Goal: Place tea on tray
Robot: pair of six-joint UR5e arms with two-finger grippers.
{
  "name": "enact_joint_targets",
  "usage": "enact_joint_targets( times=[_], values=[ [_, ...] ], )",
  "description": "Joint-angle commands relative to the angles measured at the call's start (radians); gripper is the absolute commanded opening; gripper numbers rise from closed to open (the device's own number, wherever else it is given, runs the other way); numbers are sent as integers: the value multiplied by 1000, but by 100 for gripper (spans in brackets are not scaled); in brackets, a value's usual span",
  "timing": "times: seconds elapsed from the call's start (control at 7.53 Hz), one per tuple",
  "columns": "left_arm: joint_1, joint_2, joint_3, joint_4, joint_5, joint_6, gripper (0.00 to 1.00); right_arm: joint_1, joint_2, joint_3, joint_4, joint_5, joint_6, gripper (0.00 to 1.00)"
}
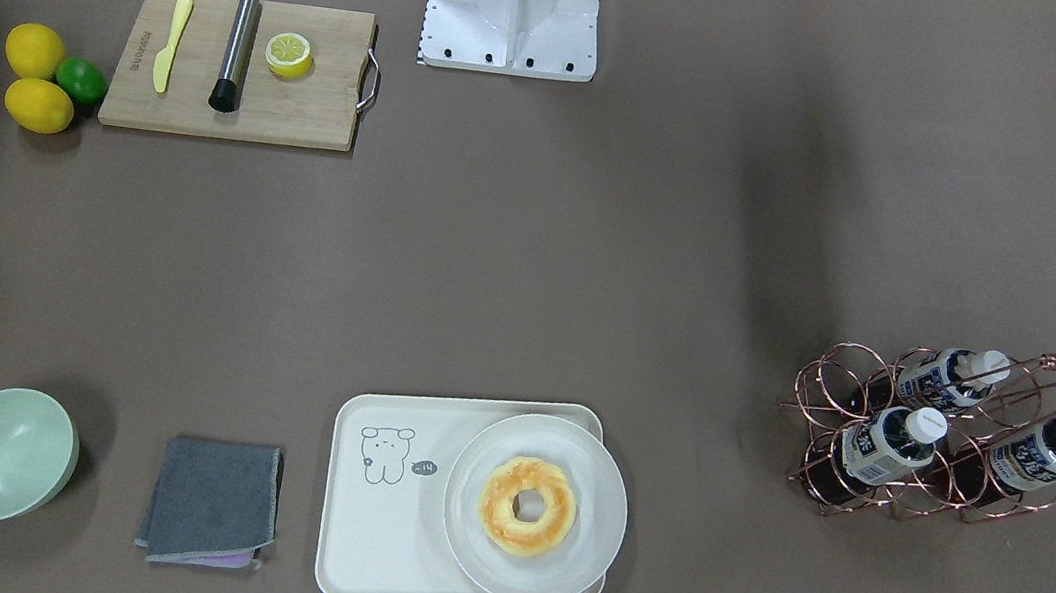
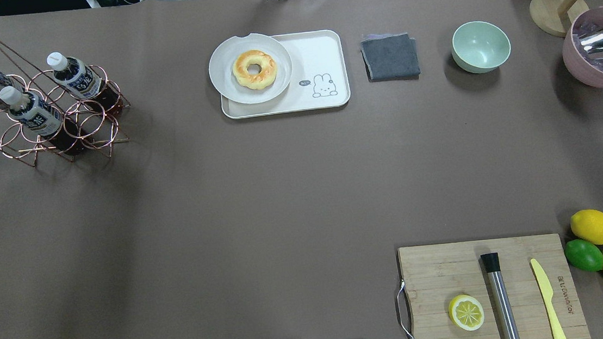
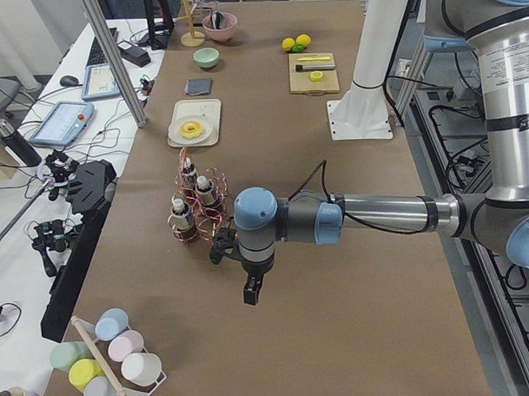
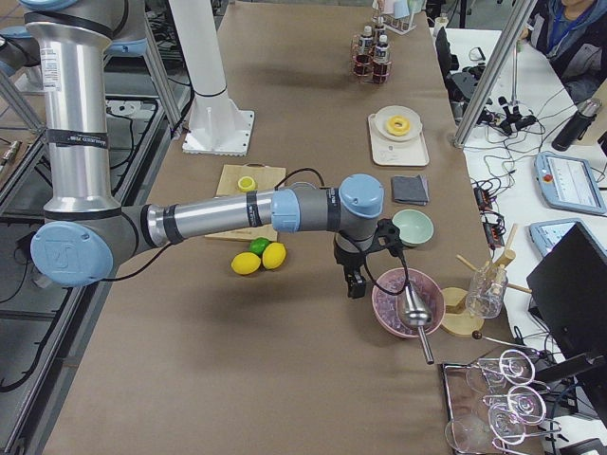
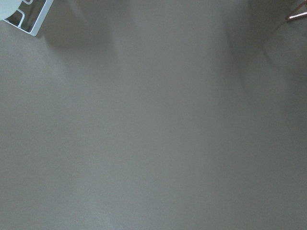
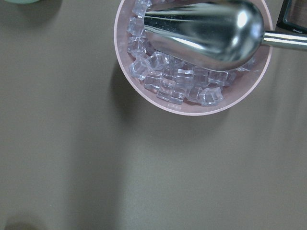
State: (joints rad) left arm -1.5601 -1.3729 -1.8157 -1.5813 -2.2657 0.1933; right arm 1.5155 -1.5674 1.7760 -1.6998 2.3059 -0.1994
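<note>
Three tea bottles stand in a copper wire rack (image 1: pixel 931 457): one at the front (image 1: pixel 882 446), one behind it (image 1: pixel 956 377) and one to the side (image 1: pixel 1047 456). They also show in the overhead view (image 2: pixel 34 113). The cream tray (image 1: pixel 378 530) with the bear drawing lies at the table's far edge (image 2: pixel 324 53). It carries a round white plate (image 1: pixel 588 465) with a doughnut (image 1: pixel 527 506). My left gripper (image 3: pixel 250 294) hangs over bare table, apart from the rack. My right gripper (image 4: pixel 356 282) hangs beside a pink bowl. For both I cannot tell whether they are open or shut.
A wooden cutting board (image 2: pixel 441 272) holds a lemon half (image 2: pixel 466 312), a metal rod (image 2: pixel 501 299) and a yellow knife (image 2: pixel 547 301). Lemons and a lime (image 2: pixel 584 255) lie beside it. There are also a grey cloth (image 2: pixel 390 57), a green bowl (image 2: pixel 480 46) and a pink bowl of ice (image 6: pixel 192 91) with a scoop.
</note>
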Motion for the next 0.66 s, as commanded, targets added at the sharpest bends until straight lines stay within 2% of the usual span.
enact_joint_targets(
  times=[0.0, 0.53],
  values=[
    [0, -2, -13, -8, 3, -3, 97, 0, -8, 17, -8, 1, 0, 100],
    [2, -6, -19, -13, 0, -23, 98, 0, -2, 17, -9, 0, 2, 100]
  ],
)
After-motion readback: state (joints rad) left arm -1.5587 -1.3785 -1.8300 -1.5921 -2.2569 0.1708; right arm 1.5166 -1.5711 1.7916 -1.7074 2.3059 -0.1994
